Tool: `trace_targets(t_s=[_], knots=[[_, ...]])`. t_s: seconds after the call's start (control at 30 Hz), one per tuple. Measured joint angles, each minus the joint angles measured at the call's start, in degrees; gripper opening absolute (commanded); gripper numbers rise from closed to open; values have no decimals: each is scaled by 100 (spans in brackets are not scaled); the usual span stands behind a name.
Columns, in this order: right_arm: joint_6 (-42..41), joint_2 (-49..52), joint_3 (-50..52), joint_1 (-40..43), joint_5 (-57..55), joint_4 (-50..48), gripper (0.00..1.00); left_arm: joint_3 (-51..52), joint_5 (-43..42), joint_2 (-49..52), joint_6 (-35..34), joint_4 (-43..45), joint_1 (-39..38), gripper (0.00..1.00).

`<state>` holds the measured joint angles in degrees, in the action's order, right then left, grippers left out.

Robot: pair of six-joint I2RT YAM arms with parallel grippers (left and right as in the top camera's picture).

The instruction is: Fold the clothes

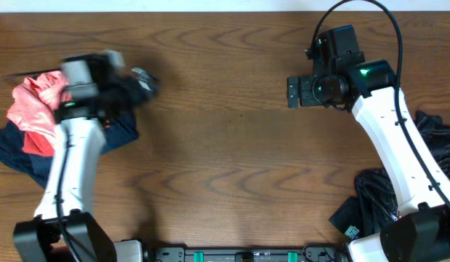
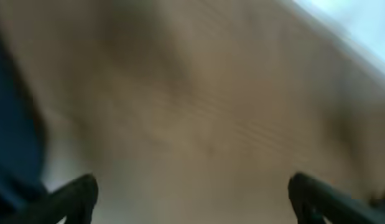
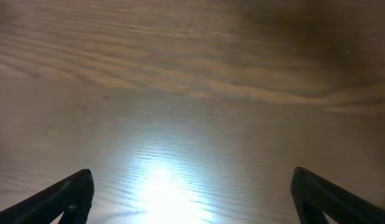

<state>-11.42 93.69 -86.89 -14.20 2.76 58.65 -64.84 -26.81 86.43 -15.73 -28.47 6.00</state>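
Salmon-pink cloth, the crumpled shirt [image 1: 37, 109], lies bunched at the far left edge of the wooden table [image 1: 225, 153], resting partly on a dark navy garment [image 1: 25, 164] that spreads out beneath it and toward the near side; no lettering can be made out on it. The left gripper [image 1: 142, 78] shows only as a blur in the overhead view, just to the right of that pile near the navy cloth's edge, apart from the pink shirt. Its wrist camera, also smeared, shows the two fingers [image 2: 74, 193] spread wide with nothing but tabletop between them. The right gripper [image 1: 292, 92] hangs over bare wood in the table's upper right, well apart from the shirt, its fingers [image 3: 71, 193] likewise spread wide and empty above a bright glare on the wood. A black garment [image 1: 439, 142] lies at the right edge, beside the right arm
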Motion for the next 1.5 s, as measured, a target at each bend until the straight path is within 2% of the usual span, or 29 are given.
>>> trace_targets(t_s=[0.2,0.33,0.43,0.6,0.73,0.8,0.93,1.1,1.2,1.33,1.5], knots=[[-229,0,4,568,481,343,99,-13,590,138,330,-1930,-1248,98],[-352,0,13,1276,804,940,99,-13,861,140,407,-3241,-1438,98],[-339,0,17,1672,883,1445,99,-11,986,85,422,-3676,-1434,98],[-170,-48,74,1915,942,1773,99,313,1119,-741,446,-3530,-1434,98],[-122,-660,651,1921,925,1134,99,809,1246,-2061,485,-3086,-1436,98],[-114,-1233,1126,1921,920,573,99,1099,1362,-2828,507,-2861,-1436,98],[-98,-2988,2367,1875,765,-708,99,1714,1646,-4594,509,-2638,-1436,98],[-94,-4815,3491,1836,507,-1405,99,2151,1805,-6076,483,-2175,-1434,98],[-94,-5362,3860,1836,444,-1237,99,2188,1827,-6526,481,-2149,-1432,98],[-94,-5805,4059,1836,382,-463,99,2194,1829,-6756,481,-2197,-1432,98],[-92,-5917,4063,1836,358,306,99,2201,1845,-6758,481,-2208,-1432,98]])
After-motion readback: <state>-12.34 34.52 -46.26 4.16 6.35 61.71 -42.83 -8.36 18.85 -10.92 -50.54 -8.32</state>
